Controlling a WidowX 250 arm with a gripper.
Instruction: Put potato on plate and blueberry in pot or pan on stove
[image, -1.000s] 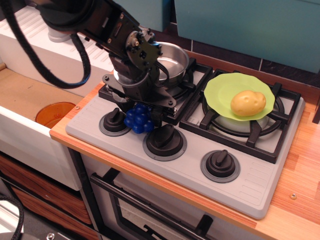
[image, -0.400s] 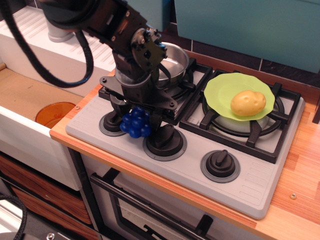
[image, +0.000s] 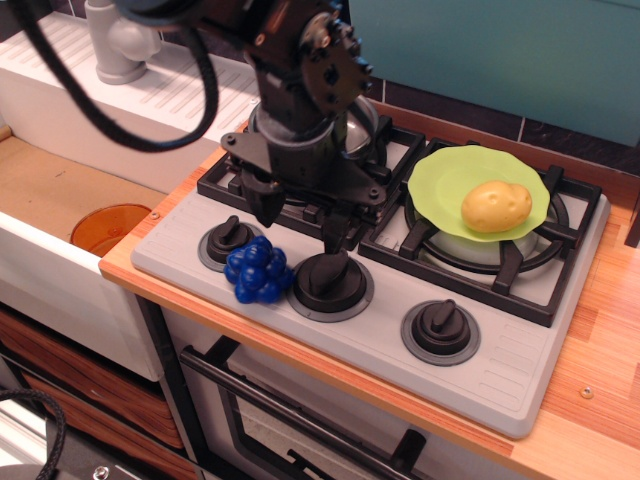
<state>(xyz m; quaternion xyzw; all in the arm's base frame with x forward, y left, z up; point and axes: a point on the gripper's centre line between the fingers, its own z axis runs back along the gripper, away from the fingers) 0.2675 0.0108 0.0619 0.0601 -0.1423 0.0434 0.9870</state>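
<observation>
The blueberry (image: 257, 270), a cluster of glossy deep-blue balls, lies on the grey stove (image: 500, 370) between the left and middle knobs. My gripper (image: 300, 228) hangs open just above and right of it, with the fingers apart and holding nothing. The pale yellow potato (image: 496, 206) rests on the lime-green plate (image: 445, 185), which sits on the right burner. The steel pot (image: 362, 122) stands on the left rear burner, mostly hidden behind my arm.
An orange round dish (image: 110, 228) lies in the sink at the left. A grey faucet (image: 118, 45) stands at the back left. Three black knobs line the stove's front, the middle one (image: 329, 280) right beside the blueberry. A wooden counter (image: 600, 400) lies at the right.
The gripper has lifted and shifted right, and its fingers have opened. The blueberry, earlier between the fingers, now lies free on the stove, slightly lower and to the left.
</observation>
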